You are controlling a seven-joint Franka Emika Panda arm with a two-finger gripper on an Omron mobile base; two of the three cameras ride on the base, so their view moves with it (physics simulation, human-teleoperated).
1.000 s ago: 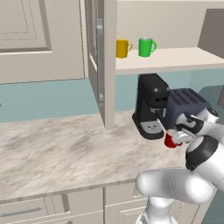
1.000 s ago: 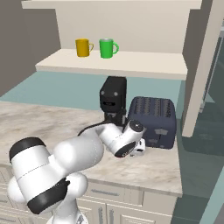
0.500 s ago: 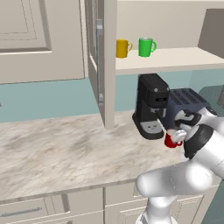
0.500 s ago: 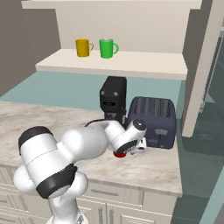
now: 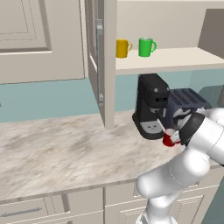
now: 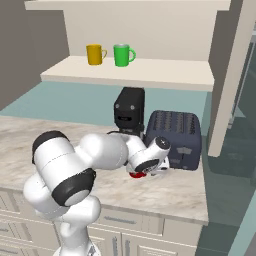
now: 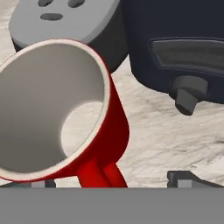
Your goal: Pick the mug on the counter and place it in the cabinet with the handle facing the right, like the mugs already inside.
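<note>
The red mug [image 7: 94, 127] stands on the counter [image 5: 65, 148] in front of the coffee machine, its pale inside towards the hand camera and its handle [image 7: 98, 173] pointing at the hand. My gripper [image 7: 116, 180] is open, with the fingertips [image 7: 188, 177] spread to either side of the handle and not touching the mug wall. From the base, the red mug [image 5: 168, 140] [image 6: 136, 175] peeks out under my gripper [image 5: 174, 136] [image 6: 145, 173]. The yellow mug [image 5: 123, 48] [image 6: 95, 54] and green mug [image 5: 146, 47] [image 6: 122, 55] stand on the cabinet shelf [image 5: 175, 59], handles to the right.
A black coffee machine [image 5: 151, 105] [image 6: 129, 110] and a dark toaster [image 5: 186, 103] [image 6: 175, 132] stand right behind the red mug. The cabinet door [image 5: 98, 61] hangs open left of the shelf; another door [image 6: 227, 75] is at the right. Bare counter stretches to the left.
My arm's elbow and shoulder have swung up and round while the hand settled a little closer over the red mug. The mug has shifted slightly towards the coffee machine.
</note>
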